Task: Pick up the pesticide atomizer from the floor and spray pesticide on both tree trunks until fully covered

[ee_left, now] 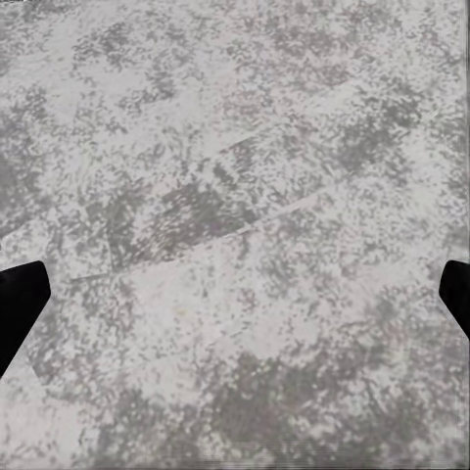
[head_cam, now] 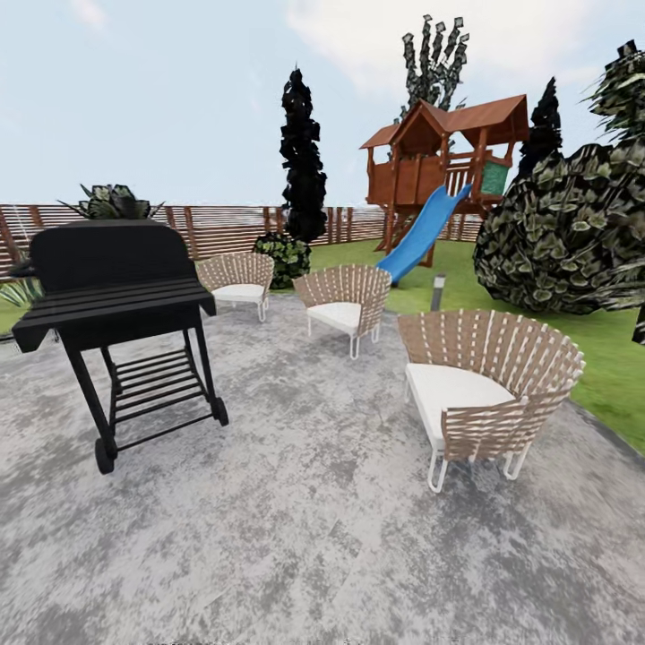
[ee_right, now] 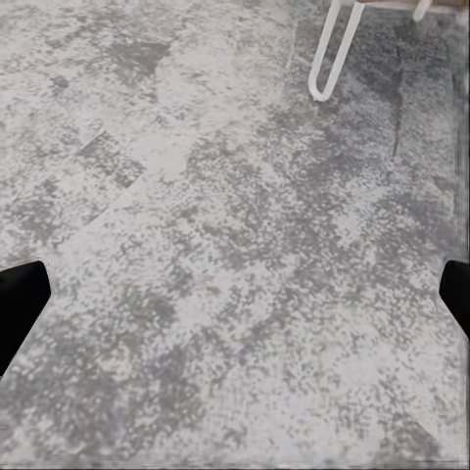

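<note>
The pesticide atomizer is out of view. I stand on a mottled grey stone patio [head_cam: 313, 537], with the garden's lawn [head_cam: 618, 367] and slatted brown fence [head_cam: 224, 228] beyond. A tall blocky-leaved crown [head_cam: 434, 58] rises behind the playhouse with its trunk hidden; I cannot tell if it is one of the trees. My left gripper [ee_left: 235, 304] hangs open over bare paving, its dark fingertips [ee_left: 20, 304] at the picture's edges. My right gripper [ee_right: 235, 304] is open too, over paving near a white chair leg [ee_right: 328, 59].
A black wheeled grill [head_cam: 116, 305] stands at the left. Three woven chairs [head_cam: 484, 394] [head_cam: 345, 305] [head_cam: 237, 282] ring the patio. Behind them are a wooden playhouse with a blue slide [head_cam: 421, 237], dark conifers [head_cam: 303, 161] and a big bush [head_cam: 564, 233].
</note>
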You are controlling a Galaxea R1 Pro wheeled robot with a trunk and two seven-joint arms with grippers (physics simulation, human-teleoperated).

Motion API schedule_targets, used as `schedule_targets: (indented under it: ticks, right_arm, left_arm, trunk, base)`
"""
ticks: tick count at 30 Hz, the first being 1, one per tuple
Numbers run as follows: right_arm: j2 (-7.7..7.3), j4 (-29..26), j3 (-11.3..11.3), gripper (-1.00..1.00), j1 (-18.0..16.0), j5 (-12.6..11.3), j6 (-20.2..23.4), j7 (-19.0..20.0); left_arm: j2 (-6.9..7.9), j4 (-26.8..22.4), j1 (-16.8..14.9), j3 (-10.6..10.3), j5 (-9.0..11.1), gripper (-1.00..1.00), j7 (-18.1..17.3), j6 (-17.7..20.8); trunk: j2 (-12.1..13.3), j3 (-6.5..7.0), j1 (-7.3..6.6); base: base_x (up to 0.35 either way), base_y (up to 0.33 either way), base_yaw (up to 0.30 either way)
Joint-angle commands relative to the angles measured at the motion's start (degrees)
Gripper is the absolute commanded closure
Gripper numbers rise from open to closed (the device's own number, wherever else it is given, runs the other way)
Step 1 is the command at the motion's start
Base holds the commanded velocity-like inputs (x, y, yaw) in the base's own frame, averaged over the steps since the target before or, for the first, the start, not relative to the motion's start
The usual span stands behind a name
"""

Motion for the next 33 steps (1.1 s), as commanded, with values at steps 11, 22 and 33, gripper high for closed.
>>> schedule_targets:
  ticks: [11, 22, 33]
  right_arm:
    - [0.03, 0.2, 0.0, -1.0, -0.1, -0.1, -0.2, 0.0]
    - [0.04, 0.2, 0.0, -1.0, -0.1, -0.1, -0.2, 0.0]
    - [0.04, 0.2, 0.0, -1.0, 0.0, -0.1, -0.2, 0.0]
  left_arm:
    - [0.02, -0.1, 0.0, -0.1, 0.4, -1.0, 0.0, -0.1]
    - [0.01, -0.1, 0.0, -0.1, 0.3, -1.0, 0.0, -0.1]
    - [0.03, -0.1, 0.0, -0.1, 0.3, -1.0, 0.0, -0.1]
  trunk:
    - [0.0, -0.06, -0.03]
    - [0.0, -0.06, -0.03]
    - [0.0, -0.06, -0.03]
  base:
    - [-0.173, 0.29, -0.265]
    - [-0.086, 0.327, -0.267]
    - [-0.11, 0.262, -0.267]
